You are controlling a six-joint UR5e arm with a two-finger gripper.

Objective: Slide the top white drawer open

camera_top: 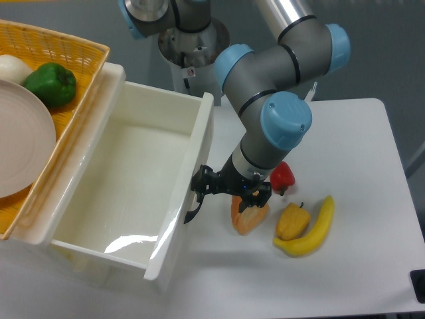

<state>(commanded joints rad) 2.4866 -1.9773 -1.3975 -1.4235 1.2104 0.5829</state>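
You have the top white drawer (pixel 126 179) pulled well out of the cabinet; its glossy open box fills the left half of the view and shows a bare white floor with a bright glare patch near the front wall. The drawer front runs from about 12 o'clock down to 6 o'clock through the middle of the scene, and its black curved handle (pixel 193 207) sticks out from that front toward the 3 o'clock side.

Your gripper (pixel 199 187) sits right at that handle, its dark fingers against the upper part of the bar. You cannot tell from this view whether the fingers are clamped on the bar or only resting beside it; the black parts merge together. The arm (pixel 275 100) folds over from 12 o'clock, with grey links and blue joint caps above the wrist.

On the white bench (pixel 358 146), at 3 o'clock from the handle, lie four items close together: an orange piece (pixel 247 218) just below the wrist, a small red pepper (pixel 283 176) partly behind the arm, a yellow-orange pepper (pixel 292 221), and a banana (pixel 312 230) touching it on the far side.

At 10 o'clock a yellow woven basket (pixel 80 50) sits on top of the cabinet, holding a green pepper (pixel 50 83), a pale plate (pixel 20 136) and a white round object (pixel 12 66).
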